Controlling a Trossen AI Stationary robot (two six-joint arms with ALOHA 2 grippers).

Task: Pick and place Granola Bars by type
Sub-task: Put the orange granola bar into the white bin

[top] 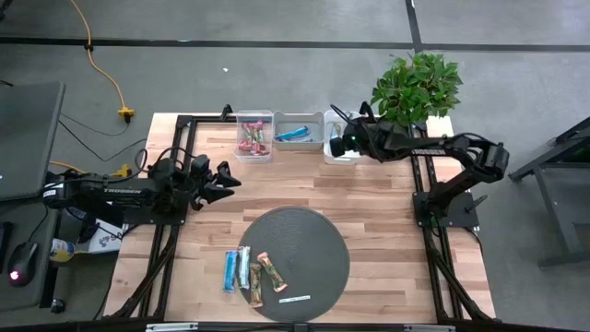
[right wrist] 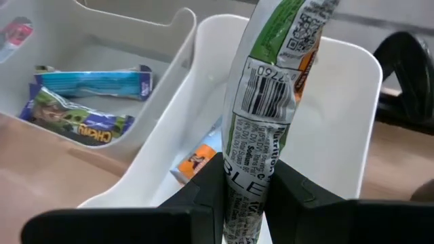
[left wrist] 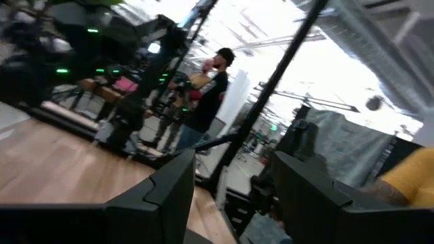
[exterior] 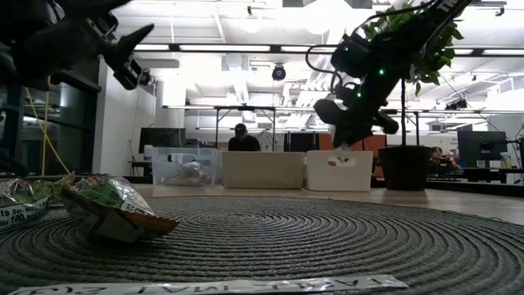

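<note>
Right gripper [right wrist: 245, 196] pinching green-orange granola bar [right wrist: 271, 88] above right-hand white bin [right wrist: 339, 135]; best lowered inside before release. Left gripper [top: 224, 177] spread, waiting.

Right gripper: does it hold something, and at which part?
Yes. The right gripper is shut on a green-and-white foil-wrapped granola bar, clamped near one end, over the white plastic bin. The left gripper holds nothing.

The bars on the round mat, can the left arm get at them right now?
Probably yes. The left gripper hangs open and empty above bare table, and the bars lie uncovered at the mat's left edge on its side.
</note>
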